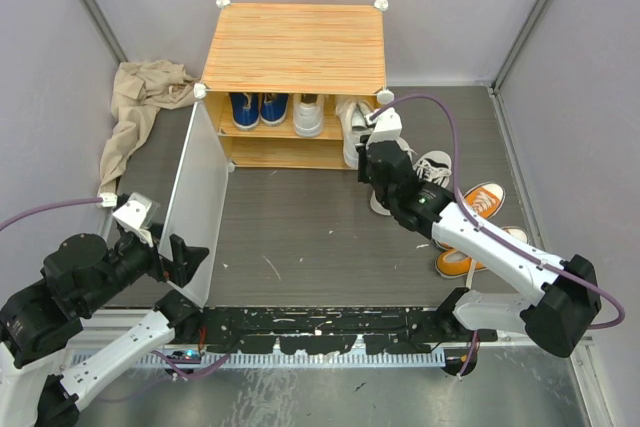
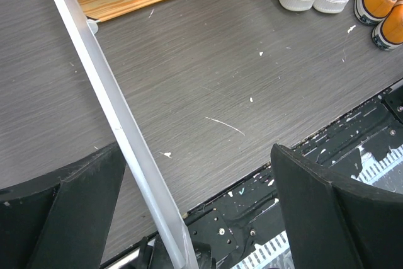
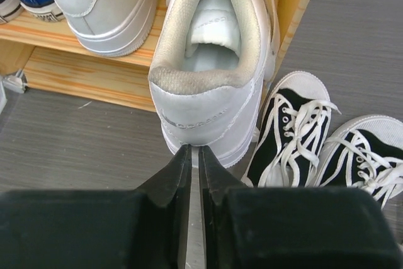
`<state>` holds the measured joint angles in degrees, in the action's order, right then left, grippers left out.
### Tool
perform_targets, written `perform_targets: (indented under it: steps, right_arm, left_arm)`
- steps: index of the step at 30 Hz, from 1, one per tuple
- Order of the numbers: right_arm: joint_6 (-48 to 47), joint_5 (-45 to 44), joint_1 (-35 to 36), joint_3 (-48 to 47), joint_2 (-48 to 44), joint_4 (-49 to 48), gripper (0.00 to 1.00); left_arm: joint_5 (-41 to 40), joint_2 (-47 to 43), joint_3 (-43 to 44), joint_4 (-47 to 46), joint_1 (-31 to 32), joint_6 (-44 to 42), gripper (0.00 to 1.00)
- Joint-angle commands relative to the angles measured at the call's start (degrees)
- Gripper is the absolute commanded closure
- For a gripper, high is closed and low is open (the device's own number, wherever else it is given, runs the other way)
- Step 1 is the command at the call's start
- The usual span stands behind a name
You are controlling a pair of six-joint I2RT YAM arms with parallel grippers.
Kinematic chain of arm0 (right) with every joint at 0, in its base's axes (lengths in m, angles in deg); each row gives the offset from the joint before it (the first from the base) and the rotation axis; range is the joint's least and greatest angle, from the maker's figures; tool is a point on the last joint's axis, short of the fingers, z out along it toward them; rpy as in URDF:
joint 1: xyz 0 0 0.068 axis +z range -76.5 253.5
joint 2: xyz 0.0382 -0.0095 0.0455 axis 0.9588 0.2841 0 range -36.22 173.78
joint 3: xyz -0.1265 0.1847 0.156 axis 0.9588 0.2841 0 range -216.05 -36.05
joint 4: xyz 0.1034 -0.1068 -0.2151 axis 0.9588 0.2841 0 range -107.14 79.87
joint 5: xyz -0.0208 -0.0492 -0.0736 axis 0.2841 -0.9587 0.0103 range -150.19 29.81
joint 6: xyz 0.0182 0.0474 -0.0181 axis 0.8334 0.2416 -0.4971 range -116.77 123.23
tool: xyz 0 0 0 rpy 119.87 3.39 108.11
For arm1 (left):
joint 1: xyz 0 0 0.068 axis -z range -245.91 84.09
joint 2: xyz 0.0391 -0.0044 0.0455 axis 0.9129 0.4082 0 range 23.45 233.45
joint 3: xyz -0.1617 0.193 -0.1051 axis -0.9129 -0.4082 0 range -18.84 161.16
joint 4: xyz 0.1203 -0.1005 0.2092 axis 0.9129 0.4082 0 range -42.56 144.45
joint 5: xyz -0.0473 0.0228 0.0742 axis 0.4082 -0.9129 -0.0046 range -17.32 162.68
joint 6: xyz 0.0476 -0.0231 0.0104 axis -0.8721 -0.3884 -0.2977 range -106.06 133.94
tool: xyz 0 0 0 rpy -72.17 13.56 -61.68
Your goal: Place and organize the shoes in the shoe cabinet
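Observation:
The shoe cabinet (image 1: 295, 47) stands at the back with its pale door (image 1: 195, 197) swung open toward me. On its shelf (image 3: 82, 36) sit blue sneakers (image 1: 258, 107) and a white sneaker (image 3: 107, 4). A second white sneaker (image 3: 208, 92) hangs heel-out over the shelf's right end. My right gripper (image 3: 194, 150) is shut, its tips against that sneaker's heel sole and nothing between them. Black high-tops (image 3: 286, 137) and orange sneakers (image 1: 480, 202) lie on the floor to the right. My left gripper (image 2: 198, 212) is open, and the door's edge (image 2: 119, 130) passes between its fingers, near the left one.
A beige cloth (image 1: 140, 107) lies crumpled left of the cabinet by the wall. Grey walls close in both sides. The black rail (image 1: 320, 332) with the arm bases runs along the near edge. The right arm reaches over the black high-tops.

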<state>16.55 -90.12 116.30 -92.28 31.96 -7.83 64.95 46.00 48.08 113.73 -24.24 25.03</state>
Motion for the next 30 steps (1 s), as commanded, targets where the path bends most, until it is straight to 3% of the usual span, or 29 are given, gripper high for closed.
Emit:
perform_targets:
  steps: [1,9,15,17,20,24,30]
  right_arm:
    - [-2.6,-4.6,-0.5,0.0,-0.9,-13.7,0.86]
    - [-3.0,-5.7,-0.5,-0.9,3.6,-21.7,0.87]
    - [-1.5,-4.7,-0.5,-0.7,5.7,-18.8,0.84]
    - [-1.1,-3.5,-0.4,0.9,4.8,-17.5,0.75]
    - [-0.2,-3.3,0.0,3.0,1.6,-14.3,0.50]
    - [-0.2,-3.1,0.7,3.3,-2.8,-11.0,0.25]
    - [-2.3,-1.6,0.7,-2.0,-0.4,-8.1,0.18]
  left_arm:
    - [-0.5,0.6,0.4,-2.7,0.0,-0.4,0.02]
    - [-1.0,0.7,1.2,-2.1,-0.1,-0.7,0.02]
    - [-1.2,0.4,1.4,-1.8,0.0,-0.8,0.02]
    - [-1.2,0.2,1.3,-1.8,0.0,-0.7,0.02]
    - [-1.2,0.2,1.2,-1.9,0.0,-0.8,0.02]
    - [-0.9,0.5,1.0,-2.4,0.0,-0.9,0.02]
    - [-0.4,0.8,0.7,-3.8,-0.1,-1.0,0.02]
